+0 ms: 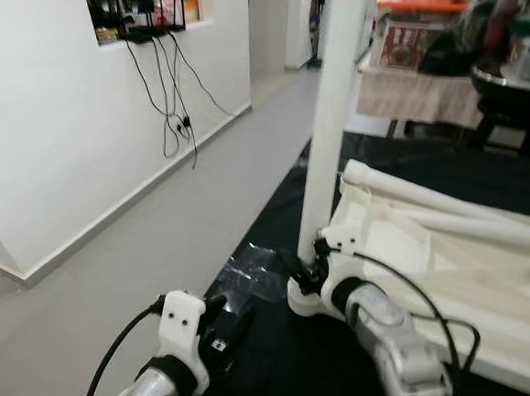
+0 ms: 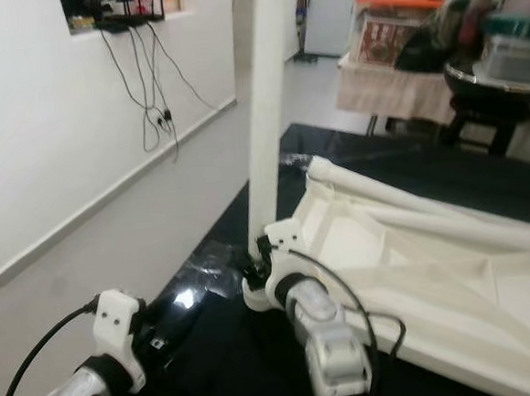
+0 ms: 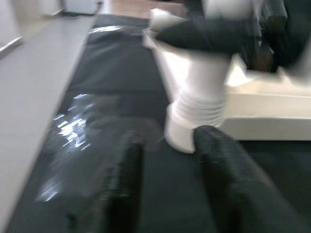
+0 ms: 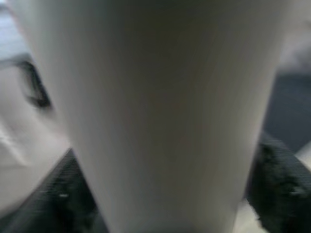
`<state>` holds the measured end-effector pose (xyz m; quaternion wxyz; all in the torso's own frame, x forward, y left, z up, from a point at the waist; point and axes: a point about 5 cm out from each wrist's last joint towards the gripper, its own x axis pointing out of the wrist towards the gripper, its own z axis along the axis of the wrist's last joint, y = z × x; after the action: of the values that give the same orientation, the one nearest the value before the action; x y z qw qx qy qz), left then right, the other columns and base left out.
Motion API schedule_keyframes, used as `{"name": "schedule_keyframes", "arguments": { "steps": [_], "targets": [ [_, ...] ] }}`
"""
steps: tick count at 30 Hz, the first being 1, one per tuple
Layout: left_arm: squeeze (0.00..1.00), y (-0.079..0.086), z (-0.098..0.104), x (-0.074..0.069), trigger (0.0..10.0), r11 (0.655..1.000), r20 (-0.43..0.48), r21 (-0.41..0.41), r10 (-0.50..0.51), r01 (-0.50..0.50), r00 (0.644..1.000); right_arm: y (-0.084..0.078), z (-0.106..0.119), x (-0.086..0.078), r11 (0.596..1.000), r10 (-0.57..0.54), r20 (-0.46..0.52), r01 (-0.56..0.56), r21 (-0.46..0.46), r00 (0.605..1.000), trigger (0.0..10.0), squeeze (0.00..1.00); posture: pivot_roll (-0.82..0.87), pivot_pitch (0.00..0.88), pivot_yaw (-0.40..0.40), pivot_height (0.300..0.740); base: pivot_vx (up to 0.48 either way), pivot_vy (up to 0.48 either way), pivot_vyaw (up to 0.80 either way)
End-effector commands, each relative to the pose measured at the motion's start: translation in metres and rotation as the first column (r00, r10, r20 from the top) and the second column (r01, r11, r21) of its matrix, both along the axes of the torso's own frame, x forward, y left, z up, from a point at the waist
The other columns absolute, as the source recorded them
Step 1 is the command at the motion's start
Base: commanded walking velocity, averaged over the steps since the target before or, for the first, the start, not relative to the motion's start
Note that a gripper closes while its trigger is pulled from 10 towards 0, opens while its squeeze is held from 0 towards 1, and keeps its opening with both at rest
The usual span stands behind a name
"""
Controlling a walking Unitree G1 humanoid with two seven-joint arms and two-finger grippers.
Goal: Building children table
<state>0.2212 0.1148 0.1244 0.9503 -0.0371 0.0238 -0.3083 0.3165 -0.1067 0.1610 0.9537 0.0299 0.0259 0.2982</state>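
A white children's table (image 1: 454,266) lies upside down on a black mat (image 1: 270,372). One white leg (image 1: 332,119) stands upright at its near left corner. My right gripper (image 1: 306,270) is shut on the base of this leg; in the right wrist view the leg (image 4: 165,111) sits between the black fingers (image 4: 63,199). Low over the mat, just left of the leg's ribbed foot (image 3: 194,116), my left gripper (image 1: 234,324) is open and holds nothing. Two more white legs (image 1: 449,202) lie across the underside of the table.
Grey floor (image 1: 157,225) runs along the left of the mat, up to a white wall with hanging cables (image 1: 171,114). A cloth-covered table (image 1: 422,94) loaded with pots and boxes stands at the back right. A crinkled clear plastic sheet (image 1: 248,268) lies on the mat.
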Motion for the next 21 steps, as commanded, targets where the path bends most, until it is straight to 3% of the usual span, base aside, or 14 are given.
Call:
{"name": "schedule_keyframes", "arguments": {
  "steps": [1, 2, 5, 8, 11, 12, 13, 14, 21],
  "targets": [
    [0.00, -0.002, -0.003, 0.000, 0.0, 1.000, 0.002, 0.015, -0.024, 0.024, 1.000, 0.001, 0.010, 0.004, 0.993, 0.110, 0.048, -0.112, 0.042, 0.993, 10.0, 1.00, 0.01, 0.000, -0.060, 0.740, 0.000, 0.000, 0.00],
    [0.00, -0.004, -0.003, 0.001, 0.0, 0.999, 0.005, 0.024, -0.036, 0.035, 0.999, 0.000, 0.016, 0.009, 0.977, 0.211, 0.077, -0.212, 0.010, 0.975, 10.0, 0.00, 0.01, 0.000, -0.061, 0.740, 0.000, 0.000, 0.00],
    [0.00, -0.004, -0.004, 0.002, 0.0, 0.999, 0.007, 0.030, -0.043, 0.043, 0.999, -0.001, 0.020, 0.012, 0.962, 0.274, 0.093, -0.274, -0.015, 0.957, 10.0, 0.00, 0.02, 0.000, -0.060, 0.740, 0.000, 0.000, 0.00],
    [0.00, -0.005, -0.005, 0.004, 0.0, 0.998, 0.009, 0.036, -0.049, 0.049, 0.999, -0.001, 0.028, 0.019, 0.904, 0.428, 0.104, -0.427, -0.029, 0.898, 10.0, 0.00, 0.03, 0.000, -0.066, 0.740, 0.000, 0.000, 0.00],
    [0.00, -0.006, -0.006, 0.005, 0.0, 0.998, 0.010, 0.037, -0.049, 0.049, 0.999, 0.000, 0.030, 0.023, 0.872, 0.489, 0.095, -0.490, -0.015, 0.867, 10.0, 0.00, 0.04, 0.000, -0.070, 0.740, 0.000, 0.000, 0.00],
    [0.00, -0.007, -0.007, 0.007, 0.0, 0.998, 0.011, 0.039, -0.047, 0.047, 0.999, 0.003, 0.028, 0.028, 0.837, 0.546, 0.075, -0.547, -0.005, 0.834, 4.9, 0.00, 0.07, 0.000, -0.080, 0.740, 0.000, 0.000, 0.00],
    [0.00, -0.007, -0.007, 0.009, 0.0, 0.998, 0.013, 0.041, -0.047, 0.046, 0.999, 0.004, 0.027, 0.030, 0.815, 0.578, 0.059, -0.579, 0.003, 0.814, 4.9, 0.00, 0.07, 0.000, -0.080, 0.740, 0.000, 0.000, 0.00],
    [0.00, -0.007, -0.008, 0.009, 0.0, 0.998, 0.015, 0.042, -0.044, 0.043, 0.999, 0.005, 0.024, 0.031, 0.796, 0.604, 0.039, -0.605, 0.012, 0.796, 0.0, 0.00, 0.07, 0.000, -0.083, 0.740, 0.000, 0.000, 0.00],
    [0.00, -0.007, -0.009, 0.011, 0.0, 0.999, 0.021, 0.039, -0.032, 0.031, 0.999, 0.003, 0.018, 0.035, 0.801, 0.599, 0.021, -0.599, -0.002, 0.800, 0.0, 0.00, 0.08, 0.000, -0.081, 0.740, 0.000, 0.000, 0.00]
  ]
}}
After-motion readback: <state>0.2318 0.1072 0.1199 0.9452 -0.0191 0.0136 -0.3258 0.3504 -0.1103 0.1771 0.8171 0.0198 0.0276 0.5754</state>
